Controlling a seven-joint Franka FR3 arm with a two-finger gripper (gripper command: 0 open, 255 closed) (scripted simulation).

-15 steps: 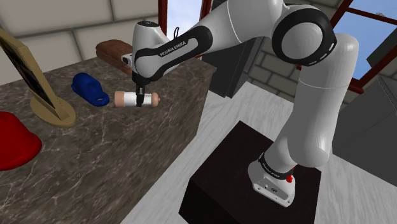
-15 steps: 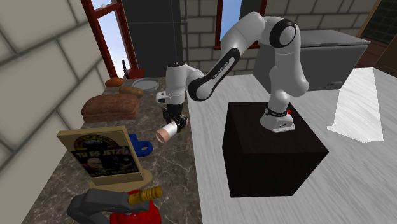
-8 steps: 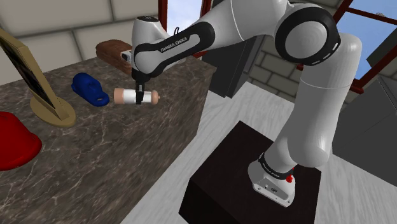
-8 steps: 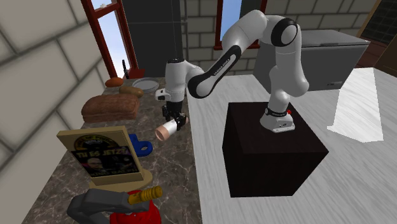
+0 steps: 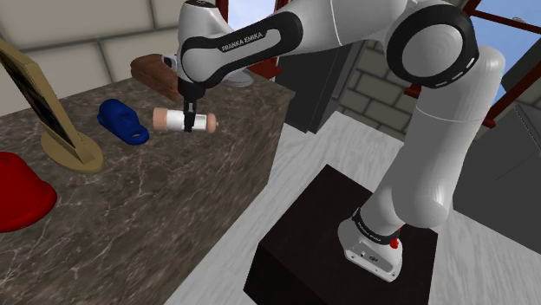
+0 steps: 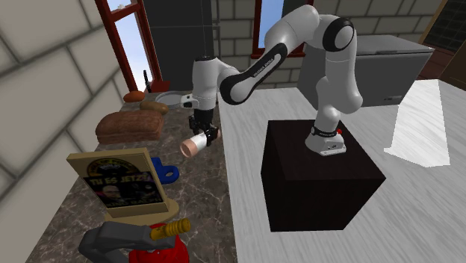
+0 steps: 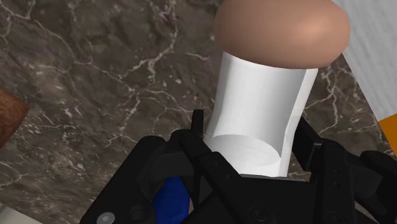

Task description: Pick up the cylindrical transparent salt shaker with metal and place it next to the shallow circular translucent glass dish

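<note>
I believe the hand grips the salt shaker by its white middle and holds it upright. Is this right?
Not quite. The hand does grip the salt shaker by its white middle, but holds it on its side, not upright; the shoulder view shows this.

The gripper (image 6: 201, 134) clasps the salt shaker (image 6: 196, 144) sideways — tan end outward — in front of the pale dish (image 6: 170, 98), apart from it.

One shaker (image 5: 173, 119), one round dish (image 6: 170, 98), one brown loaf (image 6: 128, 127), one blue object (image 5: 121, 121), one framed picture (image 6: 119, 181), one red object (image 5: 22, 195).
</note>
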